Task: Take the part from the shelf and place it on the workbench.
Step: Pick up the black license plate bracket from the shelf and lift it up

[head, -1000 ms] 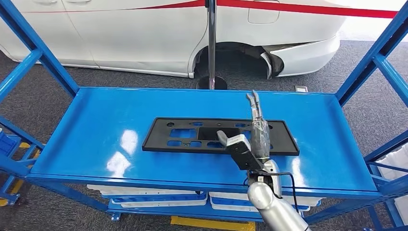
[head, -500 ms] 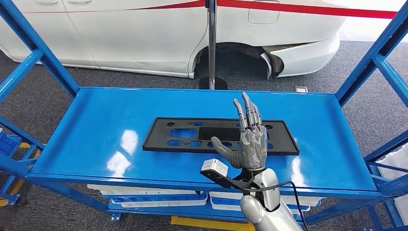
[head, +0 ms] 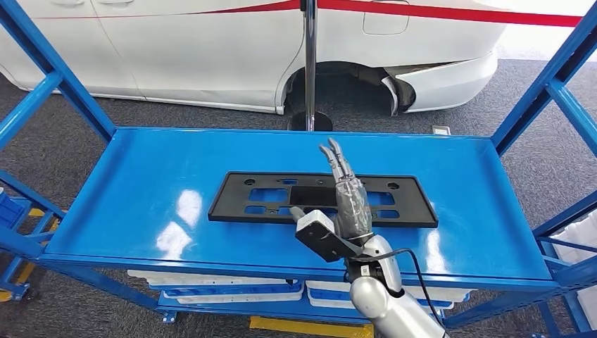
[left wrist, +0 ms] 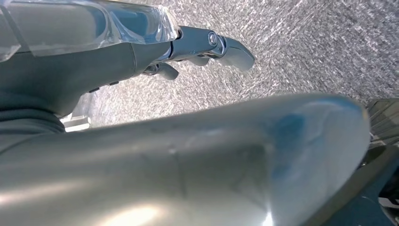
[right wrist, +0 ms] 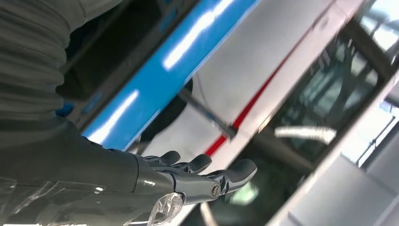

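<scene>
— On the glossy blue metal shelf (head: 141, 183), what lies there?
— Flat black rectangular plastic part (head: 267, 198) with cut-out holes, lying untouched. Right robot hand (head: 345, 197) hovers above, fingers straight, empty.

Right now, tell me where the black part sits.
In the head view, the flat black part lies near the middle of the blue shelf, with the right hand raised over its right half, fingers extended.

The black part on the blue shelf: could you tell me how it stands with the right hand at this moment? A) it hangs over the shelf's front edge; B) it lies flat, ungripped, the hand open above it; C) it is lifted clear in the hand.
B: the black part lies flat on the blue shelf, and the right hand is over it with fingers extended, holding nothing.
</scene>
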Controlling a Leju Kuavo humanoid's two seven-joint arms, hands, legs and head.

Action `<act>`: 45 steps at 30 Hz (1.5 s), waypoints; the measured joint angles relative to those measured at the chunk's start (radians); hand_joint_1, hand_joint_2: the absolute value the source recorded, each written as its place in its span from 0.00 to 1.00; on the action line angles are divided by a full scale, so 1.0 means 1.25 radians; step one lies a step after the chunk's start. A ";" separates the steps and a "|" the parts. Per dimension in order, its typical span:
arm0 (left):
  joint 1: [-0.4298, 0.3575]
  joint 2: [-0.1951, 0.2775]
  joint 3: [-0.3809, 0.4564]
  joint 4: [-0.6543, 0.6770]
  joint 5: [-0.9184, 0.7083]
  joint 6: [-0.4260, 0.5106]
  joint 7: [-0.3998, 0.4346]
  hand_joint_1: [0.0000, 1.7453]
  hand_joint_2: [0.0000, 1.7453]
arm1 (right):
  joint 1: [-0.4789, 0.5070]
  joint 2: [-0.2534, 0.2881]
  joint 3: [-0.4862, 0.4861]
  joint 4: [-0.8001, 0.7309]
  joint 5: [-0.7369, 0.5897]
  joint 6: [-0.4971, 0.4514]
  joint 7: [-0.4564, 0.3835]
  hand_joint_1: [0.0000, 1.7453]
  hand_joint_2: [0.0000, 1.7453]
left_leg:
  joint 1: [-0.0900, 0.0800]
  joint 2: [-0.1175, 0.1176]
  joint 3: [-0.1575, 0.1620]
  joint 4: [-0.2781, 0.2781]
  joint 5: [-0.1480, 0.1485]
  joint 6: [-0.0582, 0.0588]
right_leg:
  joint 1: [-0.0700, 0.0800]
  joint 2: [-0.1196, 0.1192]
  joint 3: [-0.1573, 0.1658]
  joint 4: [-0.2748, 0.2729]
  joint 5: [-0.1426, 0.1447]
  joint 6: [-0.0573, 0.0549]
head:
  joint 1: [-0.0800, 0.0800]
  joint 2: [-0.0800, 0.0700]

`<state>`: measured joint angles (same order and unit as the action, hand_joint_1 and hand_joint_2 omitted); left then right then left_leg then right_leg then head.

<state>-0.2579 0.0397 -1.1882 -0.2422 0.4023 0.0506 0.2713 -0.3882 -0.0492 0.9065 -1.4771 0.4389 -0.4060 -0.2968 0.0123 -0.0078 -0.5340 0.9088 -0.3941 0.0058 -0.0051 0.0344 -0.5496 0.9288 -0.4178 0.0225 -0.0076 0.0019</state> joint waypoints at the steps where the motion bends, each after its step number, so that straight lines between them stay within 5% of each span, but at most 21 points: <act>1: -0.001 0.000 0.000 0.000 -0.003 -0.002 0.000 0.00 0.00 | -0.004 -0.003 0.006 0.000 -0.026 0.032 -0.006 0.00 1.00 | 0.000 0.000 0.000 0.000 0.000 0.000 | 0.000 0.000 0.000 0.000 0.000 0.000 | 0.000 0.000; 7: -0.006 0.002 -0.002 0.000 -0.012 -0.008 0.005 0.00 0.00 | -0.016 -0.018 0.030 0.000 -0.095 0.131 -0.025 0.00 1.00 | 0.000 0.000 0.000 0.000 0.000 0.000 | 0.000 0.000 0.000 0.000 0.000 0.000 | 0.000 0.000; 16: -0.011 0.003 -0.003 0.000 -0.017 -0.009 0.012 0.00 0.00 | -0.026 -0.030 0.051 0.000 -0.072 0.150 -0.027 0.00 1.00 | 0.000 0.000 0.000 0.000 0.000 0.000 | 0.000 0.000 0.000 0.000 0.000 0.000 | 0.000 0.000; 20: -0.011 0.003 -0.003 0.000 -0.021 -0.009 0.013 0.00 0.00 | -0.027 -0.030 0.054 0.000 -0.006 0.113 -0.010 0.00 1.00 | 0.000 0.000 0.000 0.000 0.000 0.000 | 0.000 0.000 0.000 0.000 0.000 0.000 | 0.000 0.000; 25: -0.010 0.003 -0.003 0.000 -0.020 -0.009 0.014 0.00 0.00 | -0.034 -0.030 0.068 0.002 0.254 -0.001 0.100 0.00 1.00 | 0.000 0.000 0.000 0.000 0.000 0.000 | 0.000 0.000 0.000 0.000 0.000 0.000 | 0.000 0.000; 29: -0.009 0.003 -0.003 0.000 -0.020 -0.008 0.014 0.00 0.00 | -0.042 -0.030 0.088 0.009 0.353 -0.042 0.150 0.00 1.00 | 0.000 0.000 0.000 0.000 0.000 0.000 | 0.000 0.000 0.000 0.000 0.000 0.000 | 0.000 0.000; 39: -0.009 0.003 -0.003 0.000 -0.021 -0.007 0.014 0.00 0.00 | -0.054 -0.030 0.115 0.049 0.377 -0.073 0.173 0.00 1.00 | 0.000 0.000 0.000 0.000 0.000 0.000 | 0.000 0.000 0.000 0.000 0.000 0.000 | 0.000 0.000; 45: -0.009 0.003 -0.003 0.000 -0.025 -0.007 0.014 0.00 0.00 | -0.057 -0.031 0.124 0.063 0.291 -0.054 0.141 0.00 1.00 | 0.000 0.000 0.000 0.000 0.000 0.000 | 0.000 0.000 0.000 0.000 0.000 0.000 | 0.000 0.000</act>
<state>-0.2696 0.0435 -1.1916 -0.2419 0.3716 0.0415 0.2892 -0.4595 -0.0874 1.0621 -1.3979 0.8023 -0.4730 -0.1203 0.0122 -0.0082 -0.5344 0.9088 -0.3942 0.0058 -0.0052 0.0340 -0.5497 0.9288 -0.4178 0.0225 -0.0076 0.0019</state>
